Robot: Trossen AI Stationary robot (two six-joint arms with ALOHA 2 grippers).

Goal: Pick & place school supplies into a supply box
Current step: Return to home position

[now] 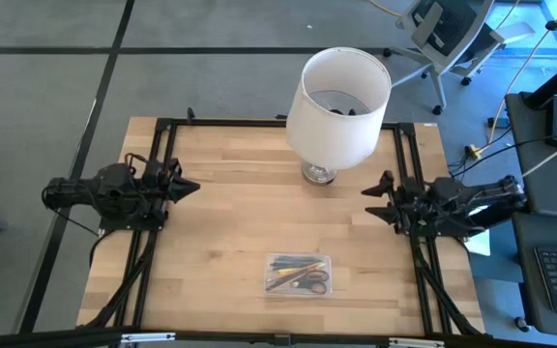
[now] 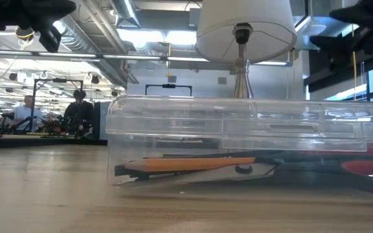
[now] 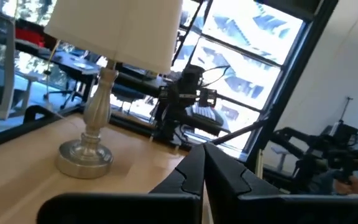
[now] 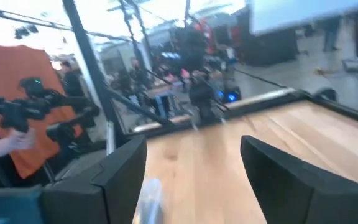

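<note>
Right pincer (image 4: 192,148) agape; left pincer (image 3: 202,154) closed

The high view looks straight down on the whole desk (image 1: 211,232), with the lamp (image 1: 337,97) at its far edge. The low view sits at desk height, close against the supply box (image 2: 238,149), facing the lamp behind. The left wrist view also faces the lamp; the right wrist view looks across the desk.

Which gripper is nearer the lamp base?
Right. The right gripper sits close beside the lamp base; the left gripper is much farther off on the opposite side.
</note>
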